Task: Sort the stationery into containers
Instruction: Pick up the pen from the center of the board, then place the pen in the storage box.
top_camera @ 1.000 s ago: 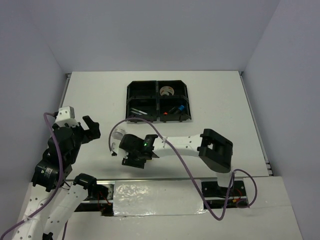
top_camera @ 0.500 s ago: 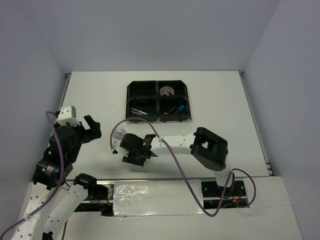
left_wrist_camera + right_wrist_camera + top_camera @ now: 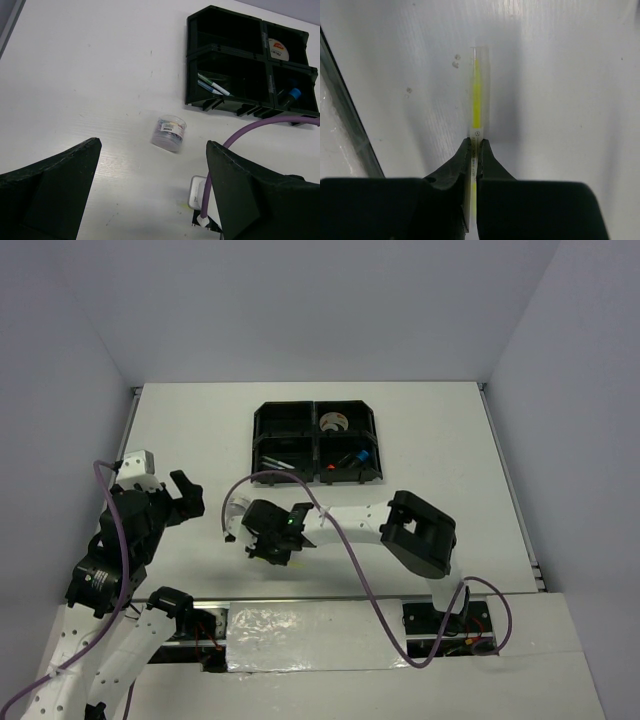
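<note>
Pinching now: the right gripper [image 3: 474,145] is closing its fingers tight around the middle of the yellow-green stick [image 3: 476,100], which is poking straight out ahead of the tips.
Stick's place: it is sitting low over the white table [image 3: 430,430], well short of the tray; I cannot tell whether it is touching the surface.
Left arm: the left gripper [image 3: 185,495] is hanging with its jaws spread wide and holding nothing, off to the left side.
Loose item: a clear round plastic tub is standing on the table, near the right gripper and apart from the tray.
Tray: the black four-compartment tray [image 3: 315,436] is already holding thin pens [image 3: 212,86] near-left, a blue-capped highlighter [image 3: 291,95] near-right, and a tape roll [image 3: 334,421] far-right.
Step in hand: I am judging this as the pickup of the stick.
Next move: it is likely calling for a lift clear of the table, a carry toward the tray, and a release over a compartment of long items, probably the pens' one.
</note>
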`<state>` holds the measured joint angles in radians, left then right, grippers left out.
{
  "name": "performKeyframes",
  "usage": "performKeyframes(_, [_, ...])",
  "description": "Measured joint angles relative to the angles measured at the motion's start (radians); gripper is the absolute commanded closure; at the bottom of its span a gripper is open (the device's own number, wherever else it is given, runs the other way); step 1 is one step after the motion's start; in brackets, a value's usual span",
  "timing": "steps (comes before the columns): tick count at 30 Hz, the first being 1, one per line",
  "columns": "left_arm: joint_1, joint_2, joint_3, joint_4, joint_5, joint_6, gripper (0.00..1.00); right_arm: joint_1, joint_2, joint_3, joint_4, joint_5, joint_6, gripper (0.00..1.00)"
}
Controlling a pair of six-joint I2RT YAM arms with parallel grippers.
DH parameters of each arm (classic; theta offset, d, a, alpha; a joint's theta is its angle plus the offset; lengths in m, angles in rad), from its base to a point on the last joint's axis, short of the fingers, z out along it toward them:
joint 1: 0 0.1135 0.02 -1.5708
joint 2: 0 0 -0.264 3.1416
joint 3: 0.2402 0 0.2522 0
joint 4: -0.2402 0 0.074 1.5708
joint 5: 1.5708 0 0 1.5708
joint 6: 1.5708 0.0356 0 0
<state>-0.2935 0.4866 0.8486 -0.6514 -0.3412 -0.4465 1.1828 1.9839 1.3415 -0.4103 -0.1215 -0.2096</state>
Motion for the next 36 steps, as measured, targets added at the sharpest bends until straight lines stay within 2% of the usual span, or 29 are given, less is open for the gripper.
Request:
performKeyframes(6, [0.0,0.002,0.0,0.0,0.006,0.0,0.01,-0.044,-0.076,0.017,-0.053,0.032,-0.044,1.0])
performKeyframes(12, [0.0,0.002,0.0,0.0,0.006,0.0,0.01,-0.219,-0.077,0.272,-0.135,0.065,-0.122,1.0])
performKeyframes(20, [0.0,0.002,0.0,0.001,0.006,0.0,0.01,-0.385,0.163,0.774,-0.26,0.1,-0.208,0.95])
performKeyframes(27, [0.002,0.003,0.0,0.001,0.006,0.001,0.01,-0.395,0.292,0.818,-0.341,0.126,-0.239,0.86])
performKeyframes(30, [0.003,0.003,0.0,0.001,0.007,0.001,0.01,-0.395,0.309,0.816,-0.356,0.133,-0.244,0.7])
performKeyframes(31, [0.003,0.003,0.0,0.001,0.007,0.001,0.01,-0.395,0.31,0.816,-0.358,0.134,-0.244,0.58])
performKeyframes(33, [0.004,0.003,0.0,0.001,0.008,0.001,0.01,-0.395,0.31,0.816,-0.36,0.135,-0.245,0.51])
performKeyframes(34, [0.005,0.003,0.0,0.001,0.009,0.002,0.01,-0.395,0.309,0.816,-0.36,0.134,-0.245,0.38])
performKeyframes(36, [0.005,0.003,0.0,0.001,0.011,0.002,0.01,-0.395,0.309,0.816,-0.36,0.133,-0.241,0.31])
